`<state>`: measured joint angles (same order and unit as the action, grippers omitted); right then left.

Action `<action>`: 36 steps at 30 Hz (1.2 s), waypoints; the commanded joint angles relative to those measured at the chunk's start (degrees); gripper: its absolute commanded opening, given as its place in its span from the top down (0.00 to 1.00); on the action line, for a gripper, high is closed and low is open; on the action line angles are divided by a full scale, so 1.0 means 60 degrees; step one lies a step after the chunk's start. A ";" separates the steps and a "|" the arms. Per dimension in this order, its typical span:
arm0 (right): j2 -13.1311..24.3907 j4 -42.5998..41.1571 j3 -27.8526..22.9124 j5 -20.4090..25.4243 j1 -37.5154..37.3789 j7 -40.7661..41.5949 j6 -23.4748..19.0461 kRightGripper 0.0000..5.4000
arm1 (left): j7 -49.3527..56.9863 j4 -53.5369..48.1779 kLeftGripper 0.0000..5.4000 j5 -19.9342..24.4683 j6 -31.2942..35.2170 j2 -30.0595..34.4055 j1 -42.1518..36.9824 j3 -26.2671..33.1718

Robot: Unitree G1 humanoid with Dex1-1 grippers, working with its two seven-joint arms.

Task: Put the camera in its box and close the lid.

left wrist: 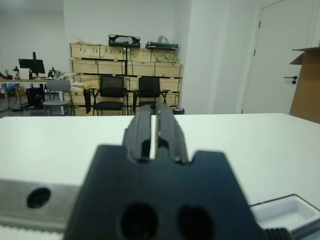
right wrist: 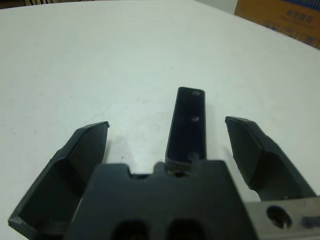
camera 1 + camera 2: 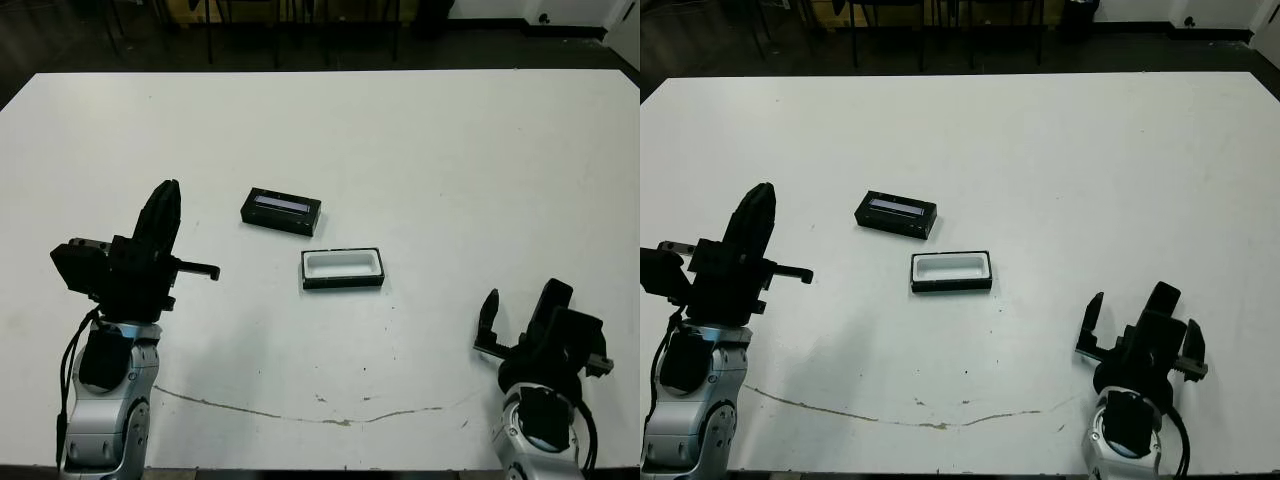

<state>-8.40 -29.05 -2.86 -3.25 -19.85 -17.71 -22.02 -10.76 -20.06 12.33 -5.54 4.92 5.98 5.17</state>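
**A:** What is nearest to us?

**B:** The two grippers, at the near edge of the table (image 3: 450,150). The right gripper (image 3: 1143,318) has its fingers spread wide. Between them stands the camera (image 2: 186,127), a narrow black bar. It seems to touch neither finger, and I cannot tell what keeps it there. The left gripper (image 3: 168,192) is raised on the left side, with its fingers pressed together and nothing between them.

**A:** And the other things?

**B:** The box (image 3: 343,268) lies flat near the middle of the table, with its white lining empty. The lid (image 3: 281,211) lies just beside it, farther away and to the left, not touching. Its pale strip faces up.

**A:** How will the camera handle?

**B:** I think it is stiff and light, with a smooth shell that can slip. A screen would be the fragile part, but I do not see one here. I would hold it on the two long sides, near the middle, and lower it flat. The box looks only a little bigger, so a tilted camera may catch on a wall.

**A:** And the lid?

**B:** Probably light and rigid too. The glossy strip looks slippery, so the long edges are the better place to hold it.

**A:** How many of each?

**B:** One camera, one box, one lid, two grippers.
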 commanded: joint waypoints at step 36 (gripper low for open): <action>-0.0607 0.0330 0.0004 0.2187 -0.0381 -0.1830 0.0141 0.63 | -0.0381 0.0001 1.00 0.0305 0.0114 0.0254 0.0140 0.0233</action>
<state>-8.43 -28.79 -2.68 9.52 -19.85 -28.63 -19.20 -13.25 -19.94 14.48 -5.94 5.88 6.02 6.65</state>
